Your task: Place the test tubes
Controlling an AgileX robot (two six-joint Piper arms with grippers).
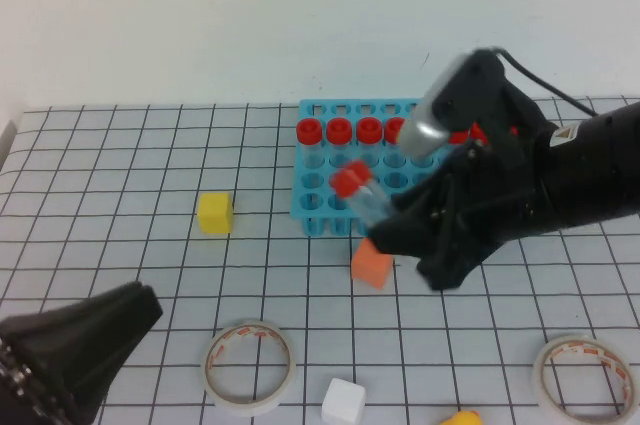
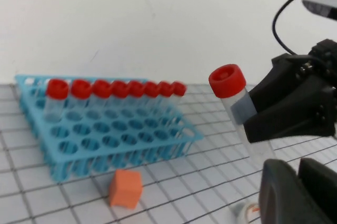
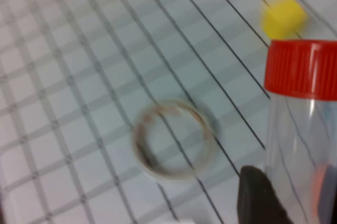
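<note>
Right gripper was clamped on a tilted red-capped test tube, at the near edge of the blue rack
Tube's lower end stuck out below the grip; the rack's right side lay behind the arm; left gripper, closed, sat low left, partly cut off

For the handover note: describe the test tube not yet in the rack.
Find the blue rack at the far side, red-capped tubes along its back row; the left tool is parked shut, near-left. By the rack's near edge the right tool grips one more test tube: tilted, alone outside the rack.
</note>
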